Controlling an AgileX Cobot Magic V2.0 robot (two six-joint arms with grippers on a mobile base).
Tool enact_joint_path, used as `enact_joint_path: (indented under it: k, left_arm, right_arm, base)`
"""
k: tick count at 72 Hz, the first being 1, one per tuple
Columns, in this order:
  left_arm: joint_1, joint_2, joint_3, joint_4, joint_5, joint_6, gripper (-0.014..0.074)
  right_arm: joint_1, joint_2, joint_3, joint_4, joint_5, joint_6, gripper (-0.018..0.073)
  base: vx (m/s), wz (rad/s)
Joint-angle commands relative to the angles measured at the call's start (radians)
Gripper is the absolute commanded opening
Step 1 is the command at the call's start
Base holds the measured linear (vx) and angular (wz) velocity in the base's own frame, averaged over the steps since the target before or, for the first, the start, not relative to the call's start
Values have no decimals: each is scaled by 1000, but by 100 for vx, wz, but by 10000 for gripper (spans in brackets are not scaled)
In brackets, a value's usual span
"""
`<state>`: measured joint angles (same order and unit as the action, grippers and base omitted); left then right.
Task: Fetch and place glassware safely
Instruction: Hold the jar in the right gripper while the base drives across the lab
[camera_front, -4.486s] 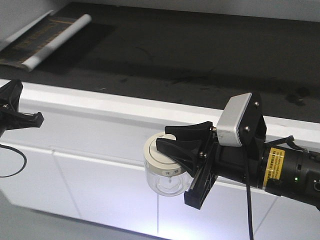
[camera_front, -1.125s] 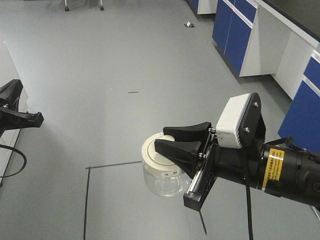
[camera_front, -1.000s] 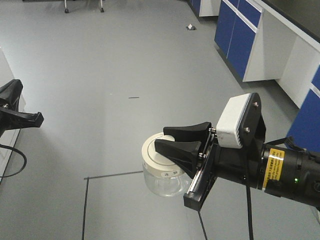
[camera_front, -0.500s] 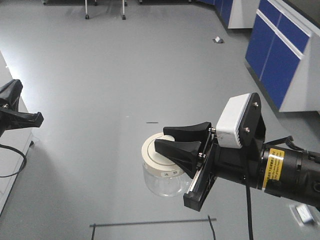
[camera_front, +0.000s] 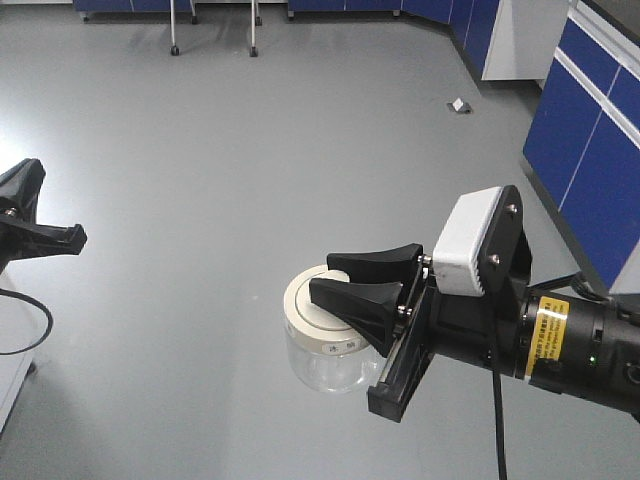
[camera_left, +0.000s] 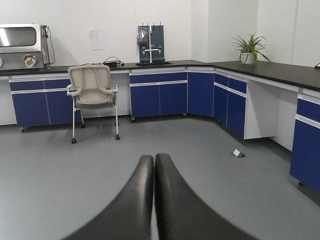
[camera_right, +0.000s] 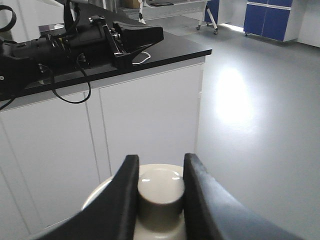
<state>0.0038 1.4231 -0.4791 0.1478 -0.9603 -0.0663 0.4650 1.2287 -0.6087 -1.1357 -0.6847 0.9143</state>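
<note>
Left pincer (camera_left: 153, 162): fingers pressed together, holding nothing. Glass jar (camera_front: 322, 368): aloft over open floor (camera_front: 200, 150), hanging by its lid knob (camera_right: 160, 192), which the right pincer (camera_front: 322, 277) pinches. Fetch judged complete; safe placement outstanding.

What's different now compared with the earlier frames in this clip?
The robot swung away from the white counter; the front view now shows grey floor and blue cabinets. Nothing taken or released: the right gripper stays shut on the lid knob of the jar, the left gripper shut and empty.
</note>
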Motion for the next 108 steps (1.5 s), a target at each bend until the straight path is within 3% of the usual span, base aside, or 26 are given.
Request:
enact_joint_path:
  k: [1, 108]
  left_arm:
    - [0, -30, -19, -10, -71, -6, -7]
    - [0, -30, -19, -11, -71, -6, -7]
  right_arm:
    - [-3, -29, -30, 47, -62, -7, -3]
    - [-3, -29, -30, 47, -62, -7, -3]
  base:
    - [58, -3]
    - [62, -1]
